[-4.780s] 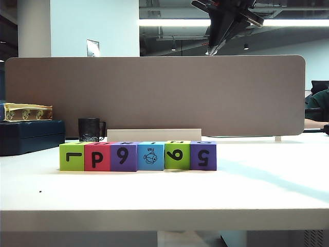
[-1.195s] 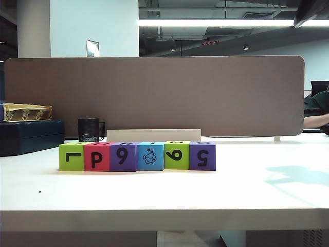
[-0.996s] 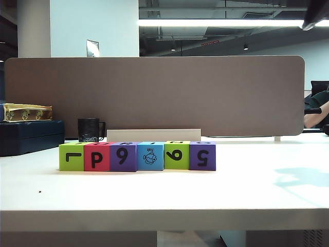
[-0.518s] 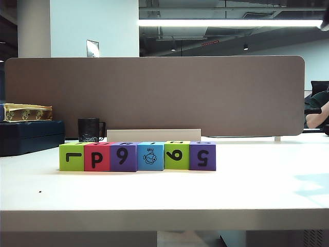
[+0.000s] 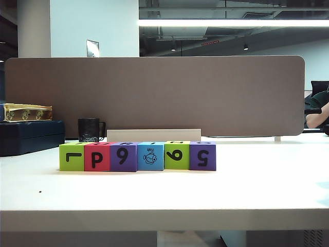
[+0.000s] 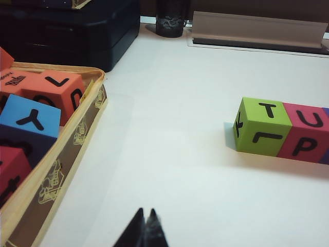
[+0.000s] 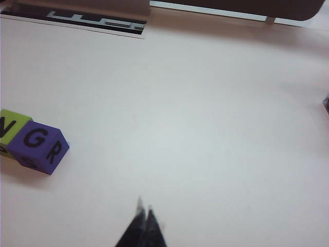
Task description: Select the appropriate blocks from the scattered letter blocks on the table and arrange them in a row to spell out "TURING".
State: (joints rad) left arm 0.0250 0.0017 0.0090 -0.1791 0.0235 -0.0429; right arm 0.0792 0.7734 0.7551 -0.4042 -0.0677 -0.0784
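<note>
Blocks [image 5: 137,156] read T, U off our left gripper [image 6: 145,226], pinched shut and empty; N, G off our right gripper [image 7: 144,222], also shut.

6 letter blocks [image 5: 137,156] stand in 1 row on the table [image 5: 205,195], each touching the next, left of the table's middle in the exterior view. Behind the row's left end sits a mug [image 5: 90,129], and behind the row lies a long low strip [image 5: 153,135]. A partition panel [image 5: 154,95] stands behind all of these. At far left a box [image 5: 31,136] rests on the table with a tray [image 5: 25,111] on top. In the left wrist view, another tray [image 6: 61,170] of blocks lies beside the row's end. The left gripper [image 6: 145,232] and right gripper [image 7: 144,226], both closed, hang above bare tabletop.
</note>
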